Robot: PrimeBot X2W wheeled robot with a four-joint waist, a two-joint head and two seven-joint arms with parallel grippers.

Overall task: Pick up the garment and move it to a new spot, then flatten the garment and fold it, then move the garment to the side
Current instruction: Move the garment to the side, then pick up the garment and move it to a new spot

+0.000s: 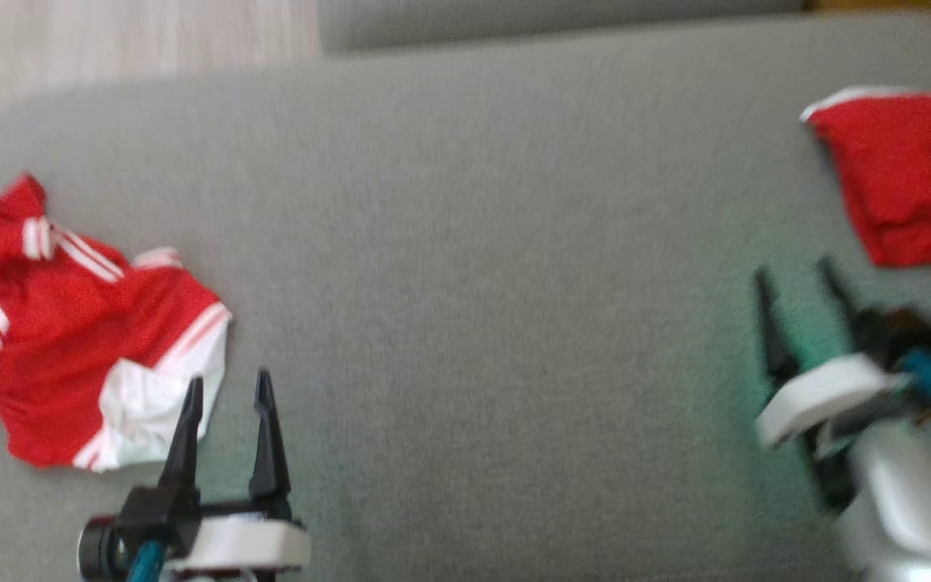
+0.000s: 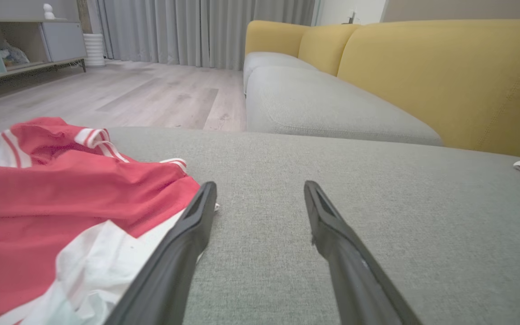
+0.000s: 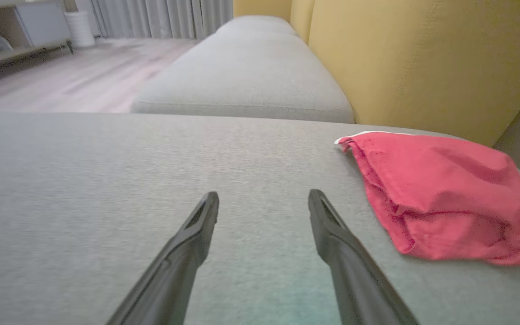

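Gray cushion is the work surface, w/ floor past its far edge and yellow backrest along its R side. Crumpled red/white jersey lies at the cushion's L end, long axis diagonal, far-L to near-center. My L gripper is at the jersey's near white hem corner, fingers spread and empty. L finger overlaps the hem edge; can't tell if touching. My R gripper is at the cushion's R end, fingers also spread, holding nothing, and it sits just beside a folded red piece but apart from it.

Judgement: the folded piece looks done and set aside. If the jersey is next, L arm is far nearer and the cloth lies L of my fingers, so shift L over the hem. Mid-cushion is bare, nothing blocking. Risk: pinching only one layer of the bunched cloth.
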